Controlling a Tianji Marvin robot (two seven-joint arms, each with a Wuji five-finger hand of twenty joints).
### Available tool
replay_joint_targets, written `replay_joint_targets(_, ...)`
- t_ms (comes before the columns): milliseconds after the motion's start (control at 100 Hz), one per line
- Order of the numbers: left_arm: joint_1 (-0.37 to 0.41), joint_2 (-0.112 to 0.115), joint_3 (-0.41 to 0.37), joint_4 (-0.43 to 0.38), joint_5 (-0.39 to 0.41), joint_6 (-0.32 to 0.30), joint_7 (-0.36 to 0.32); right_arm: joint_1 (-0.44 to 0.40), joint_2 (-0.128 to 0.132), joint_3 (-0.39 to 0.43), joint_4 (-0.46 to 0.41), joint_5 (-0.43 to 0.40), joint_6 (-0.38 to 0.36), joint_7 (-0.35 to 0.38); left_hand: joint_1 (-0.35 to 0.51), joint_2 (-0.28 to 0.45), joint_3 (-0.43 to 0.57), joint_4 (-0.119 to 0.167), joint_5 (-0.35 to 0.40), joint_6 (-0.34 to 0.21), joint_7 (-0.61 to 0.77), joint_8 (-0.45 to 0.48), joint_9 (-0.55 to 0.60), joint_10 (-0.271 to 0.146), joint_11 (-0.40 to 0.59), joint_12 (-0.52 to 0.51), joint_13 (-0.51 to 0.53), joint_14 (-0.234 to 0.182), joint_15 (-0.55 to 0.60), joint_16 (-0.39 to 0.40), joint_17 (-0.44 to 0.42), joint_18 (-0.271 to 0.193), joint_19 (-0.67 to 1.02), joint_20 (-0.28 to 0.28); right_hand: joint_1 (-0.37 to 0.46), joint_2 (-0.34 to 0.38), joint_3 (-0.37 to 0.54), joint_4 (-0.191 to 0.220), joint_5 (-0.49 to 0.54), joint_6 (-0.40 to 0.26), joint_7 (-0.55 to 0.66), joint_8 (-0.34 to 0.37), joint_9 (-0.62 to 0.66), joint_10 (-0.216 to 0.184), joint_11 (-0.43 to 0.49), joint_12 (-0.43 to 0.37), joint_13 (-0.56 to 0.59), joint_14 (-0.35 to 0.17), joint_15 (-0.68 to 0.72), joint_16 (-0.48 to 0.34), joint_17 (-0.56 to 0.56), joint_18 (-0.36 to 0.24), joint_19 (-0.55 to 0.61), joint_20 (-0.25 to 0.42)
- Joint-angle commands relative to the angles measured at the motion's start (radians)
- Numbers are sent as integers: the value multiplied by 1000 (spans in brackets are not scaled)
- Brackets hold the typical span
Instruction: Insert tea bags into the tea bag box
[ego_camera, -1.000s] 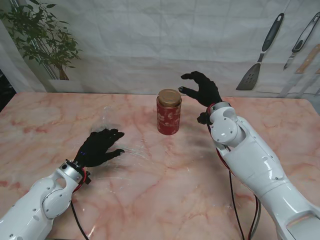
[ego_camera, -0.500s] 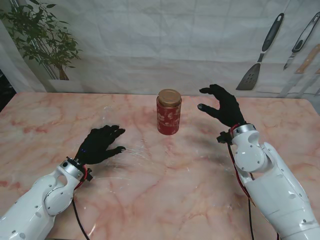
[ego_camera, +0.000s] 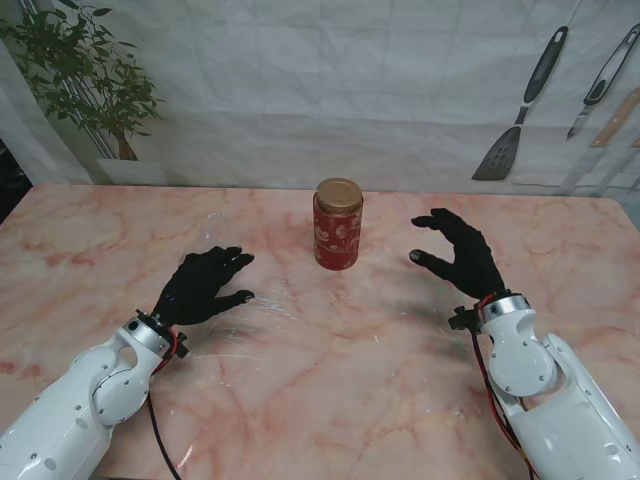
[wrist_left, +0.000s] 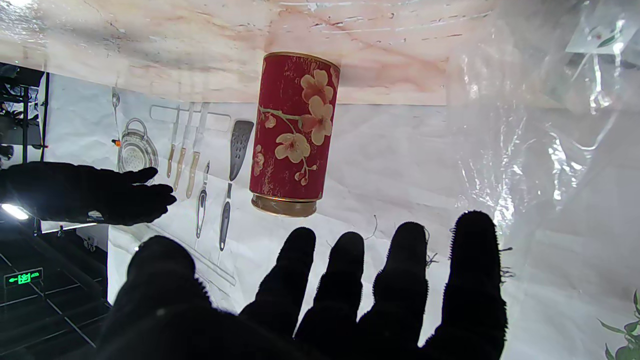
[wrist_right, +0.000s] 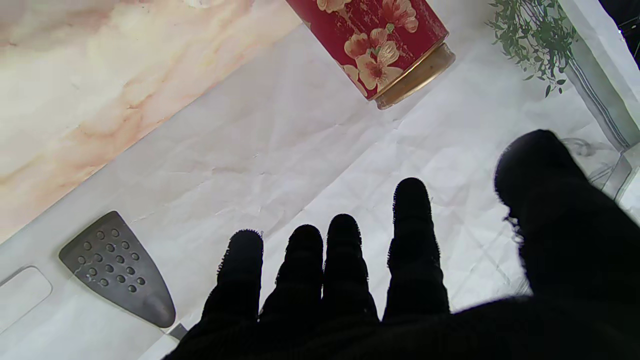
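A red tea tin (ego_camera: 338, 226) with a floral print and a gold lid stands upright mid-table; it also shows in both wrist views (wrist_left: 294, 135) (wrist_right: 380, 42). Its lid is on. A clear plastic bag (ego_camera: 235, 270) lies crumpled on the table under and beyond my left hand (ego_camera: 203, 285), which is open, palm down, fingers spread. In the left wrist view a tea bag (wrist_left: 602, 32) shows through the plastic bag (wrist_left: 540, 145). My right hand (ego_camera: 460, 257) hovers open to the right of the tin, holding nothing.
The pink marble table (ego_camera: 330, 380) runs to a white backdrop. A spatula (ego_camera: 522, 110) and other utensils hang on the backdrop at the far right. A plant (ego_camera: 85, 75) is printed on the backdrop at the far left.
My right hand has pulled back from beside the tin's lid, moving right and nearer to me, still open. The left hand has barely shifted.
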Motion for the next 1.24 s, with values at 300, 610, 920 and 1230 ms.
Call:
replay_joint_targets(300, -28, -5, 23, 29, -11, -18, 10, -72, -12, -14, 66, 41, -90, -38, -42, 1, 1, -28, -2, -15, 1, 2, 0, -9, -21, 7, -23, 11, -29, 0, -20, 32, -4, 4, 2, -14, -11, 22, -29, -15, -18, -5, -35, -30, -21, -11, -41, -53, -36, -8, -28, -69, -48, 6)
replay_joint_targets(610, -29, -6, 38, 40, -10, -16, 27, -83, -12, -28, 123, 88, -135, -13, -43, -2, 2, -27, -4, -17, 1, 0, -1, -15, -20, 7, -25, 13, -29, 0, -20, 33, -6, 4, 7, -15, -8, 22, -36, -19, -19, -3, -43, -37, -20, -8, -46, -59, -41, -7, -35, -76, -57, 12)
replay_joint_targets(920, -27, -7, 46, 43, -14, -16, 30, -109, -10, -7, 112, 102, -116, 3, -43, -3, 2, -27, -3, -16, 2, 0, -2, -14, -19, 8, -25, 12, -29, 0, -20, 32, -5, 4, 6, -13, -7, 21, -41, -19, -18, -2, -50, -42, -17, -6, -51, -65, -45, -6, -41, -81, -64, 18)
replay_joint_targets(1230, -22, -7, 41, 39, -14, -13, 32, -110, -5, -3, 106, 95, -115, 19, -42, -4, 2, -27, -4, -18, 1, 0, -2, -17, -19, 8, -24, 12, -28, 0, -19, 33, -4, 5, 5, -11, -9, 21, -47, -21, -20, -3, -56, -46, -18, -7, -54, -70, -48, -6, -44, -86, -69, 23)
